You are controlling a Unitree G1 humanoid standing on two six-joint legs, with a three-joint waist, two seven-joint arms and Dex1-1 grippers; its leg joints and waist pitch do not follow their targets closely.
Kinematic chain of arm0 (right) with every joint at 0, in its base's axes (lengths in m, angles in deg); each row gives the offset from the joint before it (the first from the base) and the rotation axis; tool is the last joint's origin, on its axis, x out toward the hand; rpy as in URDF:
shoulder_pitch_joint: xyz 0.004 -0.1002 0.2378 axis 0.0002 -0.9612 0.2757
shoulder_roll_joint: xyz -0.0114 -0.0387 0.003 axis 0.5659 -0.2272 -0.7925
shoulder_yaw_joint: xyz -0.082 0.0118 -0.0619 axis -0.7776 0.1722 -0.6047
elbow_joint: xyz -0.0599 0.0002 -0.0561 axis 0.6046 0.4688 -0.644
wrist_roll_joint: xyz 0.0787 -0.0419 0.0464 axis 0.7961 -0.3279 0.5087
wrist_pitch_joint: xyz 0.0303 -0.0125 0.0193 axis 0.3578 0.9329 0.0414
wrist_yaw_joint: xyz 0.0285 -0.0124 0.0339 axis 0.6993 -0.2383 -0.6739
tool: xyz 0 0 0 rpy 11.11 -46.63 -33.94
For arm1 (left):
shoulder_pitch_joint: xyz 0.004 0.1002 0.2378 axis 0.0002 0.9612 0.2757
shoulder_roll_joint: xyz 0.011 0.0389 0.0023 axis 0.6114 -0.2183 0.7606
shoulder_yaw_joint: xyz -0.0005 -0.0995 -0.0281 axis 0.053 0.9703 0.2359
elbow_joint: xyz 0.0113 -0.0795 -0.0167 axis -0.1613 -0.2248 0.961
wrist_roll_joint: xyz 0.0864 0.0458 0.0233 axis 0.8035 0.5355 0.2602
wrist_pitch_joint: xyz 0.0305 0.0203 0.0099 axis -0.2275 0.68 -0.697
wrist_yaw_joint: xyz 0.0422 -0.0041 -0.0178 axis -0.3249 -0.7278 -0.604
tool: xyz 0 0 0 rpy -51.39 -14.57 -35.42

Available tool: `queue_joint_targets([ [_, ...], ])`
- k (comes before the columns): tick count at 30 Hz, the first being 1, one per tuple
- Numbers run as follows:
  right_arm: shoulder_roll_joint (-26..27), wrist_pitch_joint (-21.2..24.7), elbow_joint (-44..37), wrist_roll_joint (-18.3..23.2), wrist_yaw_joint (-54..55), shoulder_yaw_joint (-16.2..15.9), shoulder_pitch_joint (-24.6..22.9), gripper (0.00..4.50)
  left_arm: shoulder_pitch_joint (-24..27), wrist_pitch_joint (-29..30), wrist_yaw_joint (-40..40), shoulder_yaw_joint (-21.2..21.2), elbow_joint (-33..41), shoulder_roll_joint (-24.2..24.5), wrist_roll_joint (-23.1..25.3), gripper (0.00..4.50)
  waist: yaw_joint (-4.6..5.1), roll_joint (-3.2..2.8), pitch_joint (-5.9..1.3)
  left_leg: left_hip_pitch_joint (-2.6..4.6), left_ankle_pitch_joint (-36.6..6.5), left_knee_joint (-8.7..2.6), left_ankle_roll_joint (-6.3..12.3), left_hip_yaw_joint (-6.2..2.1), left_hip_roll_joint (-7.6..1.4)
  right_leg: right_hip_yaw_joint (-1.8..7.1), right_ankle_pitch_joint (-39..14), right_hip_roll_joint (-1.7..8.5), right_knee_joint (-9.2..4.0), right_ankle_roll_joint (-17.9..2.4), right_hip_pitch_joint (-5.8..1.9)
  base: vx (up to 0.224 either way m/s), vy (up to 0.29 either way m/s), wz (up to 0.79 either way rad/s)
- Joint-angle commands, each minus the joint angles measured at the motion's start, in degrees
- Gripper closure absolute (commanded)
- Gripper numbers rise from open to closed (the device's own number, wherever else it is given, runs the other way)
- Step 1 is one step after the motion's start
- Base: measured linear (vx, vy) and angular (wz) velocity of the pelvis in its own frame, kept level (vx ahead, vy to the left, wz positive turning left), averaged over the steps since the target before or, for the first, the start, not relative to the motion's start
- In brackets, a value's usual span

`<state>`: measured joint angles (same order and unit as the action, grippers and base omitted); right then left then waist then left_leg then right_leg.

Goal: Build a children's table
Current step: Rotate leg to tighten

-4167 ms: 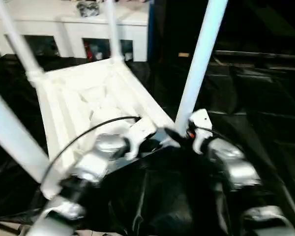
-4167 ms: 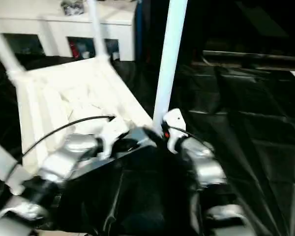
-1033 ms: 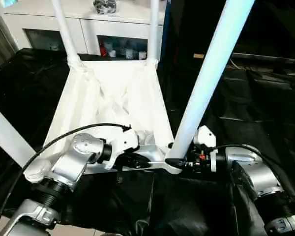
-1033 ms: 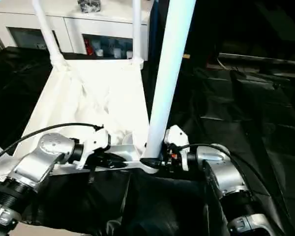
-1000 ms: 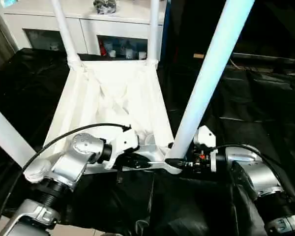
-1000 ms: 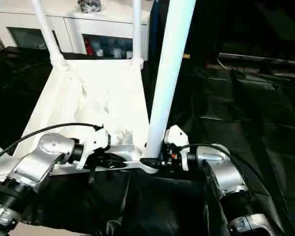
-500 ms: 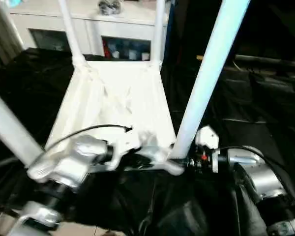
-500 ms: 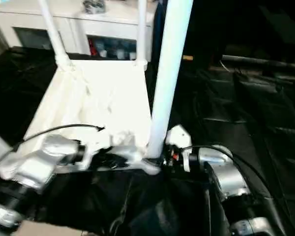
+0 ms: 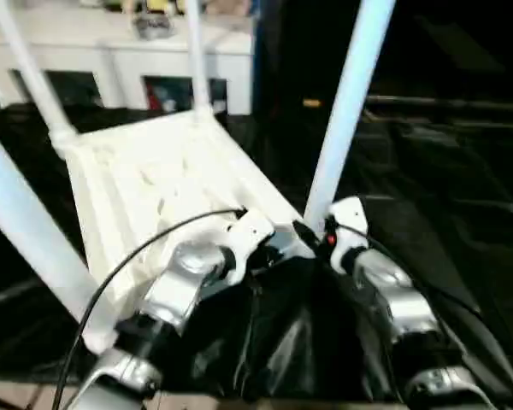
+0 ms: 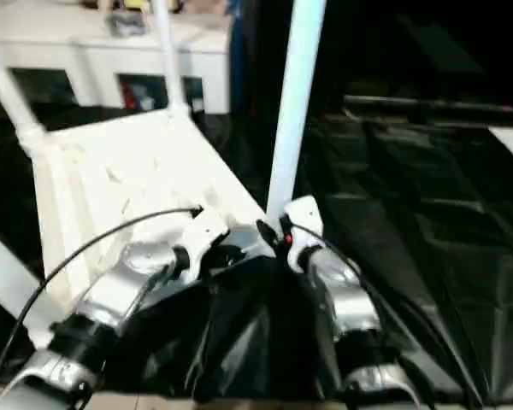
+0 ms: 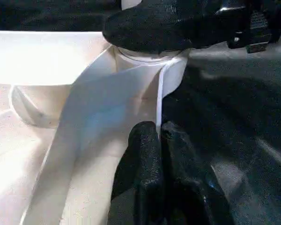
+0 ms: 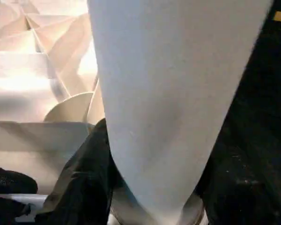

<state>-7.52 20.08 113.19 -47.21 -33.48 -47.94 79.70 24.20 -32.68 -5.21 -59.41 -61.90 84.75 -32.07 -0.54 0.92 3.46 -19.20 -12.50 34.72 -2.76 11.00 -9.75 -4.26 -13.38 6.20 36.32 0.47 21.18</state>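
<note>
While the tabletop [image 9: 162, 184] lies upside down on the black-covered bench [image 9: 445, 196], you have all four legs [image 9: 346, 111] standing up out of its corner sockets. Two of them rise at the far end by the white cabinet [image 9: 120, 51], one slants up at your near left [image 9: 26, 231], and the one at the near right corner is the leg your tools are working on.

Your right tool [image 11: 178, 26] is clamped around the base of that near right leg, just above the socket [image 11: 150, 70]. In the left wrist view its black fingers [image 11: 145, 23] wrap across the leg where the leg meets the socket's rim. In the right wrist view the leg [image 12: 173, 93] runs between the same fingers [image 12: 84, 178], one on either side, with the ribbed underside [image 12: 33, 51] of the tabletop beyond it.

Your left tool [image 11: 159, 140] is pinched together on the tabletop's near edge wall [image 11: 112, 108], right beside that socket. Its two fingers [image 11: 140, 178] press on the thin white wall from both sides, one inside the tabletop and one over the black cover.

From the head views, both silver forearms [image 9: 188, 282] converge on that near right corner, and a black cable [image 9: 128, 256] loops over your left wrist. The tabletop sits turned at an angle to you, its near left corner reaching toward the bench's edge.
</note>
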Motion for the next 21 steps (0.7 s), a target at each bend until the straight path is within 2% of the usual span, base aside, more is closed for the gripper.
queue_joint_targets([
  [1, 4.9, 1.9, 0.2, 2.3, -6.7, -5.4, -0.8, 1.74, -1.7, -1.4, -0.1, -2.6, 1.3, -2.2, -0.9, 4.50, -0.93, 0.34, -2.76, -3.23, -10.1, -2.46, 0.54, -4.01, -1.70, 2.87, -49.3, 7.42, -9.38, -1.8, -2.66, 0.084, -0.013, -0.40],
  [2, 4.2, 1.6, -0.1, 2.1, -7.2, -5.7, -0.8, 1.61, -1.5, -1.6, 0.5, -2.6, 1.6, -1.7, -1.1, 4.50, -1.52, -1.01, -2.69, -3.42, -10.7, -4.46, -0.40, -4.37, -2.36, 1.94, -44.2, 5.97, -9.16, -2.4, -2.72, 0.092, 0.032, -0.34],
  [3, 3.8, 1.5, -0.2, 1.9, -7.5, -5.9, -0.9, 1.61, -1.4, -1.8, 0.8, -2.6, 1.7, -1.5, -1.1, 4.50, -0.79, -0.90, -3.16, -2.91, -13.8, -5.54, -1.13, -4.28, -3.15, 0.96, -31.2, 3.49, -7.78, -4.5, -1.84, 0.092, 0.032, -0.34],
  [4, 2.9, 1.0, -0.5, 1.4, -8.1, -6.3, -0.9, 1.37, -1.2, -2.0, 1.5, -2.6, 1.9, -0.8, -1.3, 4.50, -0.98, -1.80, -3.82, -2.05, -13.8, -5.72, -0.88, -4.14, -3.60, 1.17, -19.3, 3.04, -6.71, -8.2, -1.68, 0.000, 0.000, 0.00],
  [5, 1.5, 0.3, -1.0, 1.0, -9.1, -6.5, -1.0, 1.37, -0.9, -2.5, 2.9, -2.7, 2.4, 0.3, -1.6, 4.50, -1.13, -1.94, -3.84, -1.60, -13.7, -5.69, -0.05, -3.67, -3.78, 1.55, -12.5, 3.00, -6.35, -11.4, -1.38, 0.000, 0.000, 0.00],
  [6, 0.4, 0.0, -1.4, 1.0, -10.4, -6.5, -1.1, 1.32, -0.6, -2.8, 4.1, -2.7, 2.8, 1.0, -1.8, 4.50, -0.99, -1.69, -3.60, -1.78, -14.9, -5.74, 0.50, -3.43, -3.58, 1.53, -12.7, 2.85, -6.46, -12.0, -1.32, 0.000, 0.000, 0.00],
  [7, -0.2, -0.2, -1.7, 0.9, -11.4, -6.4, -1.1, 1.32, -0.5, -3.0, 5.0, -2.7, 3.0, 1.5, -1.9, 4.50, -1.00, -1.46, -3.49, -1.70, -17.5, -5.58, 0.83, -3.10, -3.26, 1.78, -16.6, 2.92, -6.78, -12.1, -1.27, 0.000, 0.000, 0.00],
  [8, -1.2, -0.3, -2.1, 0.9, -12.9, -6.3, -1.3, 1.32, -0.3, -3.3, 6.2, -2.8, 3.4, 2.1, -2.1, 4.50, -1.08, -1.38, -3.76, -1.98, -16.1, -5.48, 1.25, -3.04, -3.19, 2.06, -16.8, 3.13, -6.76, -12.1, -1.51, 0.000, 0.000, 0.00],
  [9, -2.7, -0.7, -2.7, 1.3, -15.3, -6.5, -1.4, 1.32, -0.1, -3.5, 7.9, -2.7, 3.9, 3.1, -2.5, 4.50, -1.20, -1.49, -3.86, -2.17, -14.8, -5.45, 1.58, -3.05, -3.23, 2.08, -15.8, 3.14, -6.66, -12.1, -1.67, 0.000, 0.000, 0.00],
  [12, -5.7, -0.7, -4.3, 2.5, -20.3, -6.9, -1.7, 1.32, 0.1, -4.7, 11.2, -2.7, 4.6, 5.3, -3.1, 4.50, -1.53, -1.57, -3.85, -1.91, -11.5, -5.14, 3.05, -2.53, -3.43, 2.28, -10.7, 2.93, -6.39, -13.6, -1.42, 0.000, 0.000, 0.00],
  [14, -8.0, -0.5, -5.8, 3.2, -24.3, -7.5, -2.1, 1.32, 0.3, -5.9, 13.8, -3.0, 4.8, 7.2, -3.4, 4.50, -1.68, -1.39, -4.02, -2.07, -9.2, -5.03, 3.87, -2.44, -3.48, 2.17, -8.0, 2.84, -6.00, -14.3, -1.83, 0.000, 0.000, 0.00],
  [15, -9.4, -0.3, -6.7, 3.7, -27.2, -7.9, -2.4, 1.32, 0.5, -6.5, 15.8, -3.0, 5.2, 8.3, -4.0, 4.50, -1.81, -1.46, -4.04, -1.82, -8.2, -4.90, 4.31, -2.25, -3.52, 2.16, -6.4, 2.75, -5.82, -14.9, -1.63, 0.000, 0.000, 0.00],
  [16, -9.7, -0.2, -6.9, 3.8, -27.8, -7.9, -2.5, 1.32, 0.5, -6.5, 16.1, -3.0, 5.2, 8.5, -4.1, 4.50, -1.95, -1.54, -4.09, -1.78, -7.2, -4.83, 4.65, -2.15, -3.60, 2.13, -5.0, 2.73, -5.57, -15.4, -1.76, 0.000, 0.000, 0.00],
  [18, -10.6, 0.4, -7.5, 4.2, -29.7, -8.1, -2.6, 1.32, 0.6, -7.0, 17.2, -3.0, 5.3, 9.4, -4.3, 4.50, -2.17, -1.52, -4.15, -1.62, -6.3, -4.75, 4.80, -1.82, -3.81, 2.09, -3.5, 2.71, -5.29, -16.1, -1.68, 0.000, 0.000, 0.00],
  [19, -12.9, 0.9, -8.8, 4.6, -34.2, -9.0, -2.9, 1.32, 0.8, -8.2, 20.5, -3.0, 5.7, 11.2, -5.5, 4.50, -2.29, -1.29, -4.15, -1.55, -6.0, -4.74, 4.77, -1.78, -3.85, 2.08, -3.0, 2.65, -5.23, -16.1, -1.80, 0.000, 0.000, 0.00],
  [21, -14.4, 0.9, -9.5, 4.7, -37.0, -9.6, -2.8, 1.32, 0.9, -9.6, 23.2, -3.1, 5.9, 12.8, -6.1, 4.50, -2.42, -1.38, -4.23, -1.54, -5.3, -4.63, 5.32, -1.72, -3.91, 2.10, -1.4, 2.60, -4.83, -16.4, -1.74, 0.000, 0.000, 0.00],
])
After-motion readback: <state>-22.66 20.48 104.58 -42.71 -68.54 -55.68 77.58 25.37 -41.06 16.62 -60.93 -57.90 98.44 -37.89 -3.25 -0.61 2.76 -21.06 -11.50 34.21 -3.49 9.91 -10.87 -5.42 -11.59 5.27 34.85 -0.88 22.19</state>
